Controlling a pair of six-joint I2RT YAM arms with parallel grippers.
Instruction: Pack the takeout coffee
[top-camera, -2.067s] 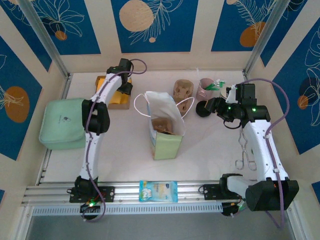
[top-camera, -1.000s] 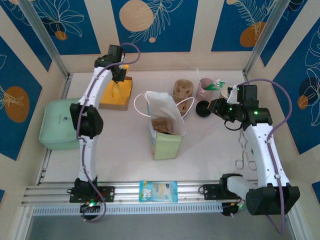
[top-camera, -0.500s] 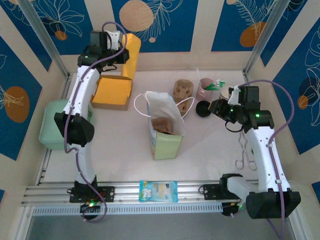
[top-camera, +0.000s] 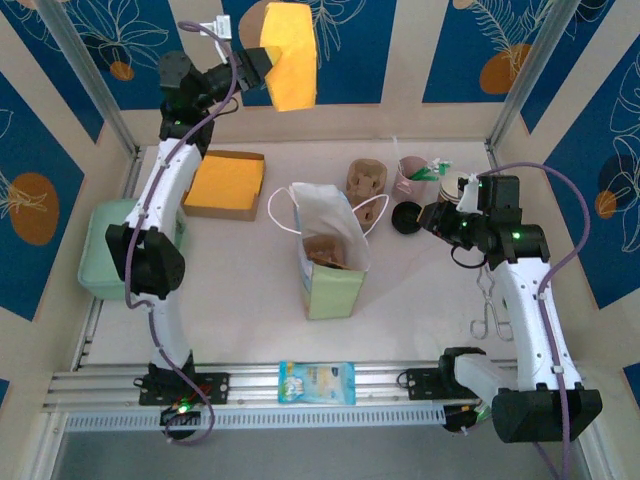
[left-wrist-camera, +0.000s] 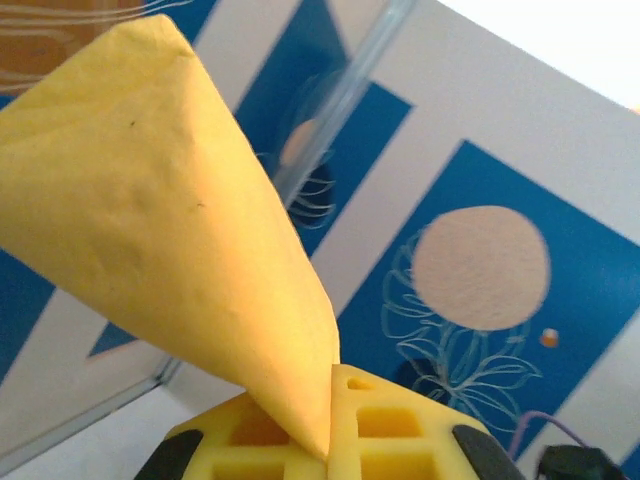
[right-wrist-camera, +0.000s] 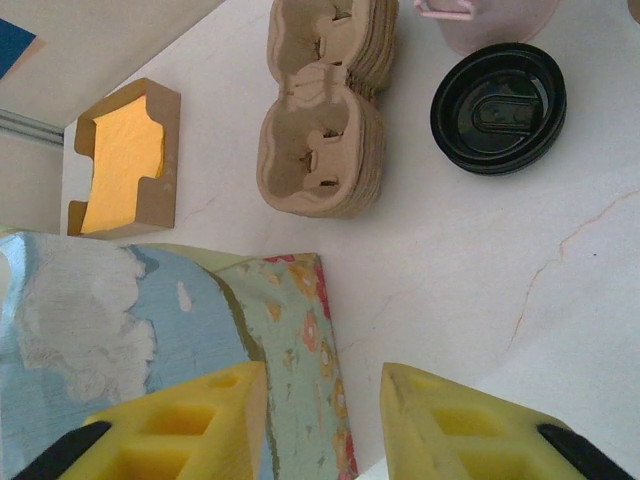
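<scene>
Currently the takeout coffee (top-camera: 406, 217), in its brown carrier, is inside the tall printed paper bag with white cord handles on the pale, marble-veined counter (top-camera: 420, 300). A low stack of round black plastic lids lies just right of the bag (top-camera: 330, 255), on the near side of the pink cup of utensils (top-camera: 415, 172).

Right end effector (top-camera: 432, 214): fingers spread, gap empty. It sits just beside the black lids on their right, above the counter, pointing toward the bag. In the right wrist view the lids lie ahead of the fingers and off to the right of the gap, so they are not between them.

Left end effector (top-camera: 257, 63): pressed together on a yellow paper napkin (top-camera: 290, 55). It is held high at the far left corner, above the brown cardboard box of yellow napkins (top-camera: 228, 185), well apart from the coffee.

Assessment: the right arm is the nearer one. The coming move probably calls for carrying the yellow napkin to the bag with the left arm, while the right arm stays put.
</scene>
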